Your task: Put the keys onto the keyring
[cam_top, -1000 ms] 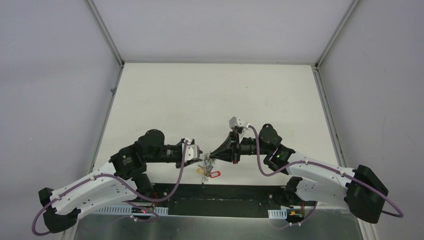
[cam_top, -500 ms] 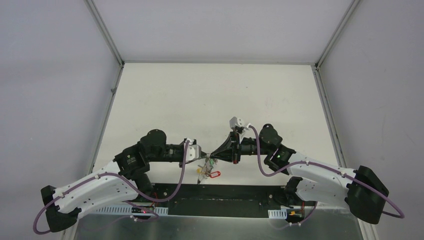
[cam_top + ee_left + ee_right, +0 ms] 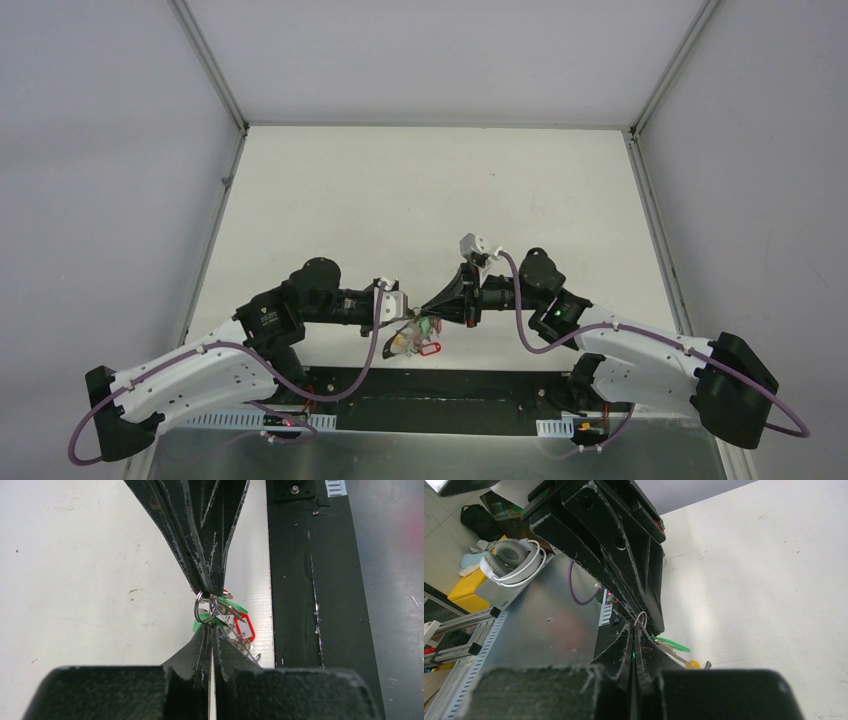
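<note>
White table, near edge: my left gripper is pinched shut on the keyring low down by the green-tagged key, and the right gripper is clamped on its top. I'd twist gently, no yanking.

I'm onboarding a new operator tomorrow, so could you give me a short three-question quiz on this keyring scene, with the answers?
1. True or false: the left gripper and the right gripper are both shut.
2. Where is the keyring? A) between the two grippers' tips, B) inside a drawer, C) on a wall hook.
3. Which two tag colours show in the left wrist view?

Key: 1 true. 2 A. 3 the red tag and the green tag.
</note>
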`<state>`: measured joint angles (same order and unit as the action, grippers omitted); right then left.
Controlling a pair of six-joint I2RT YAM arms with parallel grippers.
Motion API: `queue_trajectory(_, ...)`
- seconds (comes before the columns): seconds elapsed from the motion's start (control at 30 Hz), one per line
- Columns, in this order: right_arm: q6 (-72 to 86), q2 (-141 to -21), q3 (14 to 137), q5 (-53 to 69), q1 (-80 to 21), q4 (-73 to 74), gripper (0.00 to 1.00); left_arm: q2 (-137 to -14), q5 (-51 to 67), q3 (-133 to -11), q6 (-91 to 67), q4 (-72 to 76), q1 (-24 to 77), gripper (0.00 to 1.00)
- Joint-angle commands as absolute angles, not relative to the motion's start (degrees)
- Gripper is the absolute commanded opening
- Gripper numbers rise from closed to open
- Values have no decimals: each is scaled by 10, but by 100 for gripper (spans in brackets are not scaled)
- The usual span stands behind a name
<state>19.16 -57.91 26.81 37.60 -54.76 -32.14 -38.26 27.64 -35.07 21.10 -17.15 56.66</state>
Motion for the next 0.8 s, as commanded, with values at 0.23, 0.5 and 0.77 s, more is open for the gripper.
queue_trajectory(0.23, 183, -552, 282, 342, -551, -352, 0, -367, 319, -347, 215, -153, 575, 0)
queue_trajectory(0.5, 181, -548, 281, 334, -551, -343, 0, -364, 330, -347, 219, -153, 579, 0)
queue_trajectory(0.77, 182, -551, 280, 331, -551, -343, 0, -396, 344, -370, 197, -136, 592, 0)
